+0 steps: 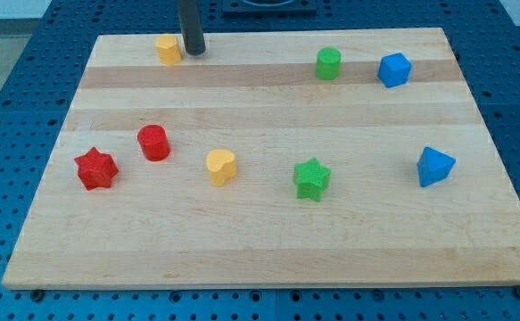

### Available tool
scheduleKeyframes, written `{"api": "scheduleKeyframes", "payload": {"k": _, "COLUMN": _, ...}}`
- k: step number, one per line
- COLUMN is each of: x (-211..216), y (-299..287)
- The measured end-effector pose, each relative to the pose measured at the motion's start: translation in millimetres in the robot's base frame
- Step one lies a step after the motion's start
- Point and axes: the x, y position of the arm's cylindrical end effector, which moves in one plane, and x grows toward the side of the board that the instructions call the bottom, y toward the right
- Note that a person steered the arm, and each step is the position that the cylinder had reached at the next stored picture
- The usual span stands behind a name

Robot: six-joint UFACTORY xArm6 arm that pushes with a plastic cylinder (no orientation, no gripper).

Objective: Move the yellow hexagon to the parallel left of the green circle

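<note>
The yellow hexagon [168,49] lies near the board's top edge, left of centre. My tip [193,51] stands just to the right of it, touching or nearly touching its right side. The green circle [328,63] lies in the same top band, well to the right of the tip. The rod rises out of the view's top.
A blue hexagon-like block [393,69] lies right of the green circle. Lower down lie a red star [95,168], a red cylinder [153,143], a yellow heart [221,167], a green star [311,178] and a blue triangle-like block [434,166]. The wooden board [268,259] sits on a blue perforated table.
</note>
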Motion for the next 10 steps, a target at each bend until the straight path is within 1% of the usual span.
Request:
{"api": "scheduleKeyframes", "payload": {"k": 1, "x": -9.0, "y": -10.9}}
{"api": "scheduleKeyframes", "payload": {"k": 2, "x": -7.0, "y": -61.3}}
{"api": "scheduleKeyframes", "payload": {"k": 3, "x": -0.7, "y": -83.8}}
{"api": "scheduleKeyframes", "payload": {"k": 4, "x": -0.7, "y": -90.3}}
{"api": "scheduleKeyframes", "payload": {"k": 5, "x": -22.3, "y": -70.0}}
{"api": "scheduleKeyframes", "payload": {"k": 6, "x": -20.6, "y": -32.0}}
{"api": "scheduleKeyframes", "payload": {"k": 7, "x": -5.9, "y": -23.3}}
{"api": "scheduleKeyframes", "payload": {"k": 9, "x": 5.2, "y": -58.8}}
{"api": "scheduleKeyframes", "payload": {"k": 10, "x": 23.8, "y": -79.2}}
